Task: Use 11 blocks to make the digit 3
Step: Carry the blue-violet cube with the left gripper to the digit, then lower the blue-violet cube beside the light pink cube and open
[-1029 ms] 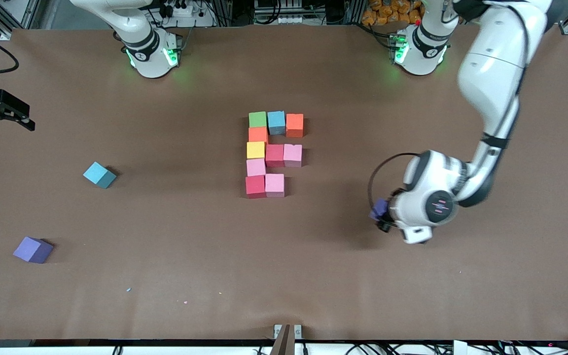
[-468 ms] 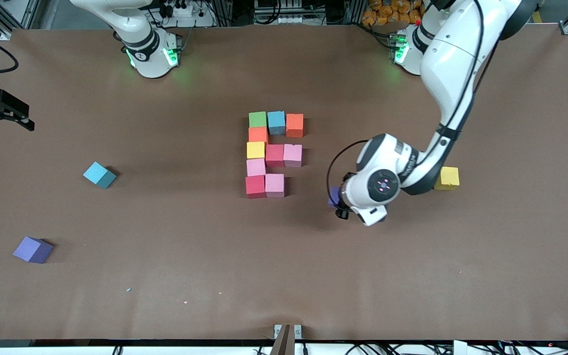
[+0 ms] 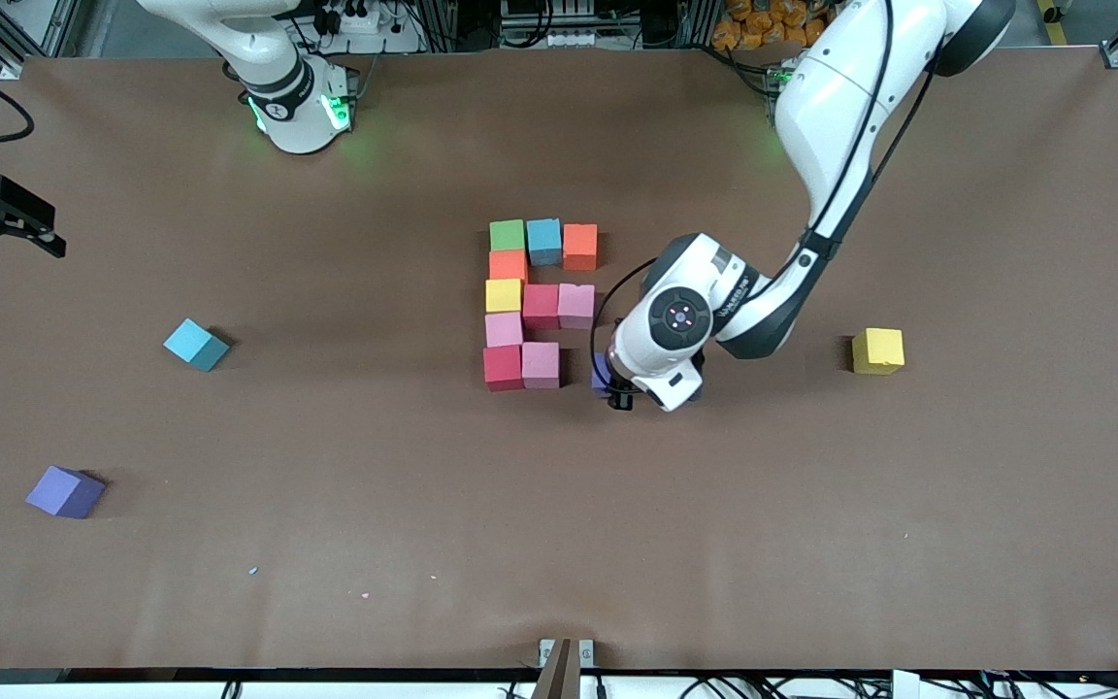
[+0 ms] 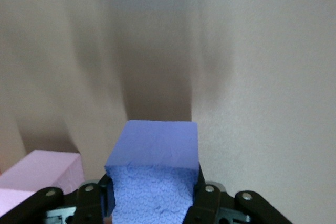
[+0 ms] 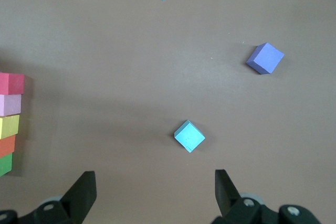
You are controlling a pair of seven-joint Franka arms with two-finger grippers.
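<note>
No legible labels. Left gripper [image 3: 611, 384] clamps purple block [image 4: 153, 177], centre frame, beside pink cube [image 4: 39, 174]; right gripper [image 5: 155, 192] spread wide, waiting, nothing held.

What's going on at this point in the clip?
The left gripper is shut on a purple block, carrying it over the table beside the pink block that ends the unfinished digit 3. The right gripper waits open at the right arm's end. A light blue block, another purple block and a yellow block lie loose.
</note>
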